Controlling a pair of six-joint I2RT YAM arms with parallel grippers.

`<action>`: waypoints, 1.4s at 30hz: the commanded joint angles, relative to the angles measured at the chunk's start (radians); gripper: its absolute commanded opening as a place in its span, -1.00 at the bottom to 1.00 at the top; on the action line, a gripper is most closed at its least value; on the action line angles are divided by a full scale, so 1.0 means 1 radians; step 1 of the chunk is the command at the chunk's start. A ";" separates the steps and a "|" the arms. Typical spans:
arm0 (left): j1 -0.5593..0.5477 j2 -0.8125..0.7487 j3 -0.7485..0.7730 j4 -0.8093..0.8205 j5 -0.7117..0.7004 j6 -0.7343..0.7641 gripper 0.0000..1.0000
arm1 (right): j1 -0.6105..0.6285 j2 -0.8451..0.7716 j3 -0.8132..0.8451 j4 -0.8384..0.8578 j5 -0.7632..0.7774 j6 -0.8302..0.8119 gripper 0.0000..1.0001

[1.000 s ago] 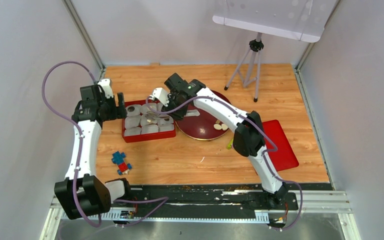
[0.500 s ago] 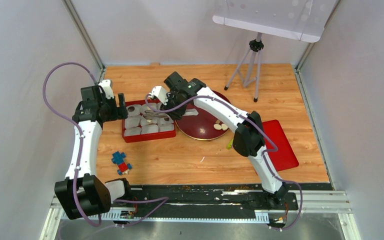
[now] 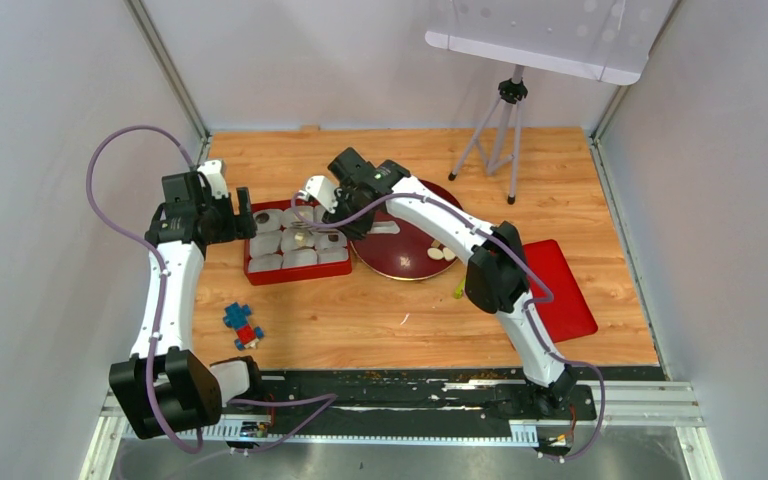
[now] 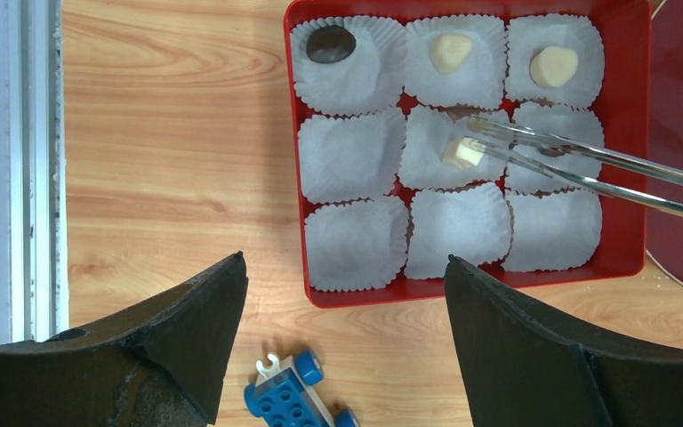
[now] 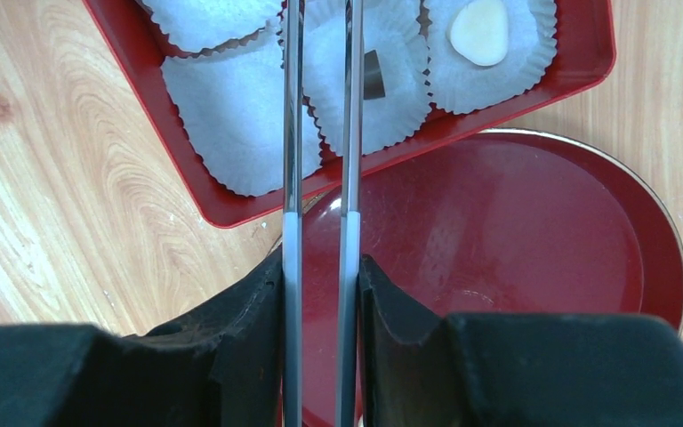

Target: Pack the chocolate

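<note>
A red tray [image 3: 260, 274] holds nine white paper cups. In the left wrist view its back row holds a dark chocolate [image 4: 331, 43] and two cream chocolates [image 4: 450, 52], [image 4: 555, 65]. My right gripper [image 3: 332, 212] is shut on metal tongs [image 4: 587, 169], also seen in the right wrist view [image 5: 322, 267]. The tong tips reach over the tray to the centre cup, with a cream chocolate [image 4: 464, 153] at them. A dark piece [image 5: 373, 76] lies in the cup to its right. Two cream chocolates [image 3: 442, 253] lie on the dark red plate [image 3: 400, 262]. My left gripper [image 3: 240, 215] is open and empty by the tray's left edge [image 4: 345, 258].
Blue and red toy blocks [image 3: 243, 325] lie on the wood in front of the tray, and show in the left wrist view [image 4: 292, 400]. A flat red lid [image 3: 565, 290] lies at the right. A tripod [image 3: 500, 130] stands at the back. A small green bit [image 3: 457, 288] lies near the plate.
My right gripper and the tongs have stayed in place over the tray. The left arm has barely moved.
</note>
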 commanded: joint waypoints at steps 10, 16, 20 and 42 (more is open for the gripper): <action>0.008 -0.006 -0.001 0.034 0.018 -0.015 0.80 | -0.012 0.024 0.028 0.063 0.100 -0.022 -0.38; 0.007 -0.001 -0.004 0.040 0.022 -0.020 0.80 | -0.013 0.016 0.082 0.048 0.085 -0.020 -0.39; 0.007 0.003 -0.007 0.042 0.023 -0.021 0.93 | -0.013 0.010 0.090 0.039 0.087 -0.025 -0.39; 0.008 0.036 0.008 0.067 0.097 -0.007 1.00 | -0.101 -0.336 -0.174 0.009 0.093 -0.062 -0.41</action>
